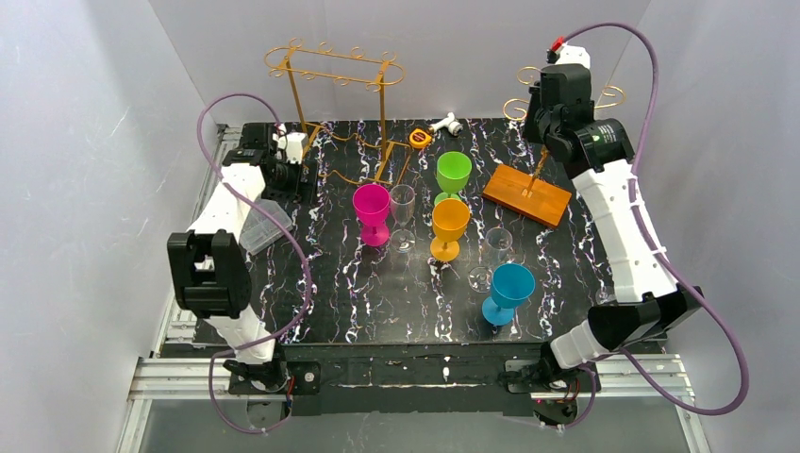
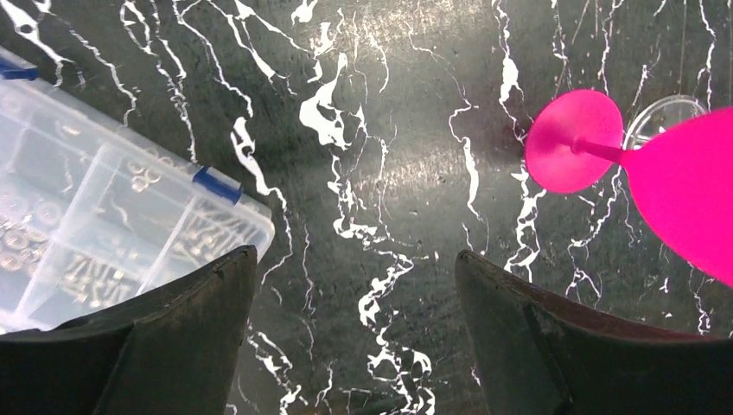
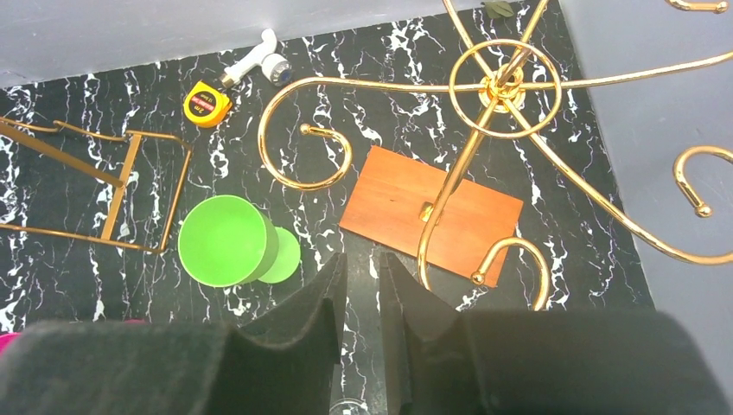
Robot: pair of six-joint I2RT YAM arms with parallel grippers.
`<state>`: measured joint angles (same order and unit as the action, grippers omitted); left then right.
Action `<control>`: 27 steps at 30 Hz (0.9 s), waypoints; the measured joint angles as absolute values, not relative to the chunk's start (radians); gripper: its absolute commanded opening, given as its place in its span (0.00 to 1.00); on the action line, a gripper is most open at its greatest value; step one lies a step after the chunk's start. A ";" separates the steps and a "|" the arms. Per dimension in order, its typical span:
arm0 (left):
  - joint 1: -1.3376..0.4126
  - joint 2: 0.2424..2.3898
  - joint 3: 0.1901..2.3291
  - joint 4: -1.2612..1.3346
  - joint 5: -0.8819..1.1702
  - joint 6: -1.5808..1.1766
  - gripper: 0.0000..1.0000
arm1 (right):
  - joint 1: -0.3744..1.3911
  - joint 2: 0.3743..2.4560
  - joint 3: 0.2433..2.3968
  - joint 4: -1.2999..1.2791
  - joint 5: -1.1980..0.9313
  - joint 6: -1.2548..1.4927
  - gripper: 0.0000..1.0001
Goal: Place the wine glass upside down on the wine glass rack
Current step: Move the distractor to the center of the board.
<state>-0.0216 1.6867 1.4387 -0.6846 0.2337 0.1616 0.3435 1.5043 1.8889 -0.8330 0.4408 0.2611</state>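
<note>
Several wine glasses stand upright mid-table: pink (image 1: 373,212), clear (image 1: 403,209), orange (image 1: 450,226), green (image 1: 453,174) and blue (image 1: 509,291). A tall gold wire rack (image 1: 335,71) stands at the back left. A gold stand with curled arms (image 3: 506,86) rises from a wooden base (image 1: 528,193). My left gripper (image 1: 288,165) (image 2: 354,255) hangs open and empty over bare table, with the pink glass (image 2: 683,190) to its right. My right gripper (image 1: 545,127) (image 3: 363,257) hovers high beside the gold stand, its jaws a narrow gap apart with nothing between them. The green glass (image 3: 226,239) is to its left.
A clear plastic parts box (image 2: 104,216) (image 1: 264,226) lies at the left edge by my left arm. A yellow tape measure (image 3: 206,104) and a white fitting (image 3: 259,59) lie at the back. A clear stemmed glass stands near the blue one.
</note>
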 measured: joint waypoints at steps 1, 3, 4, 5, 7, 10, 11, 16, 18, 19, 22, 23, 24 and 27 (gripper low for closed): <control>-0.022 1.701 1.439 -0.674 0.235 0.155 0.81 | 0.344 1.501 1.886 -0.832 0.440 0.261 0.28; -0.024 1.747 1.439 -0.654 0.236 0.146 0.81 | 0.343 1.495 1.882 -0.830 0.437 0.261 0.28; -0.025 1.770 1.439 -0.649 0.236 0.144 0.81 | 0.343 1.494 1.882 -0.828 0.435 0.261 0.28; -0.027 1.797 1.439 -0.645 0.236 0.141 0.81 | 0.343 1.492 1.882 -0.827 0.431 0.261 0.28; -0.028 1.843 1.439 -0.643 0.229 0.141 0.81 | 0.344 1.489 1.882 -0.825 0.424 0.261 0.27; -0.029 1.897 1.439 -0.647 0.207 0.142 0.80 | 0.344 1.486 1.882 -0.811 0.413 0.261 0.26; -0.029 1.908 1.439 -0.647 0.198 0.145 0.80 | 0.344 1.485 1.882 -0.809 0.411 0.261 0.26; -0.033 1.901 1.438 -0.648 0.130 0.161 0.81 | 0.344 1.478 1.882 -0.804 0.394 0.261 0.26; -0.027 1.884 1.422 -0.644 0.109 0.165 0.81 | 0.344 1.476 1.879 -0.801 0.389 0.260 0.26; -0.020 1.872 1.410 -0.645 0.096 0.170 0.81 | 0.344 1.472 1.873 -0.794 0.388 0.260 0.26; 0.021 1.834 1.371 -0.654 0.062 0.184 0.81 | 0.344 1.468 1.867 -0.789 0.385 0.258 0.26; 0.037 1.823 1.361 -0.658 0.050 0.190 0.81 | 0.344 1.468 1.867 -0.786 0.385 0.257 0.26; 0.057 1.810 1.347 -0.658 0.040 0.199 0.81 | 0.344 1.467 1.867 -0.785 0.384 0.256 0.26; 0.113 1.777 1.308 -0.661 -0.003 0.233 0.81 | 0.344 1.464 1.867 -0.783 0.383 0.254 0.26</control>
